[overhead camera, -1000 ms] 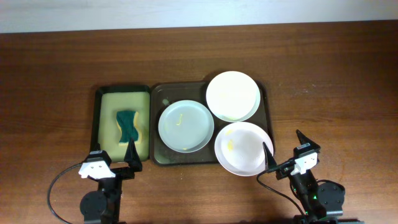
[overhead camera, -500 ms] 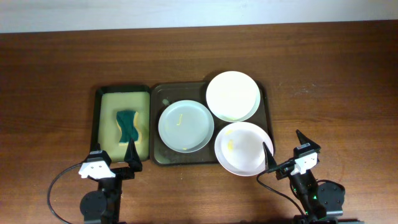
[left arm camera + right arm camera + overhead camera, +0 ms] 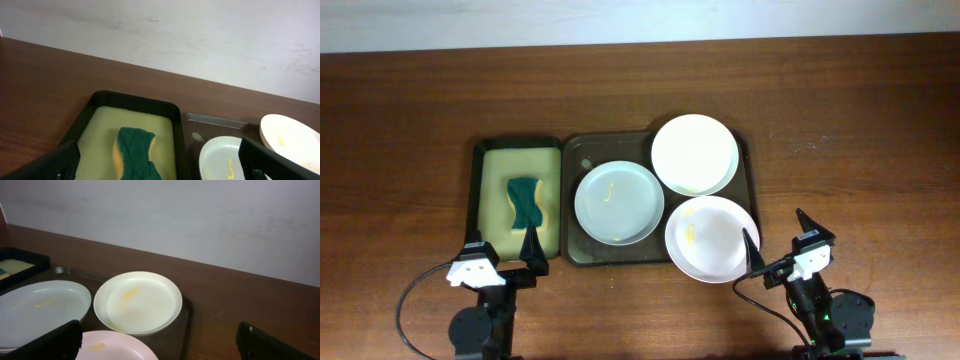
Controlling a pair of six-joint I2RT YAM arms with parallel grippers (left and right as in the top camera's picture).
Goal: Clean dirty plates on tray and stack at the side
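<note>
The dark tray [image 3: 575, 253] holds three plates. The pale grey-blue plate [image 3: 619, 203] lies at its left with a yellow smear. A white plate [image 3: 695, 154] lies at the back right, and another white plate [image 3: 712, 238] at the front right overhangs the tray's rim. My left gripper [image 3: 503, 248] is open and empty, near the table's front, before the sponge tray. My right gripper [image 3: 777, 237] is open and empty, just right of the front white plate. The wrist views show the grey-blue plate [image 3: 222, 160] and the back white plate [image 3: 138, 301].
A smaller black tray with yellow-green lining [image 3: 493, 180] stands left of the dark tray and holds a green sponge [image 3: 526, 201]. It also shows in the left wrist view [image 3: 135, 151]. Bare brown table [image 3: 850, 150] lies to the right and behind.
</note>
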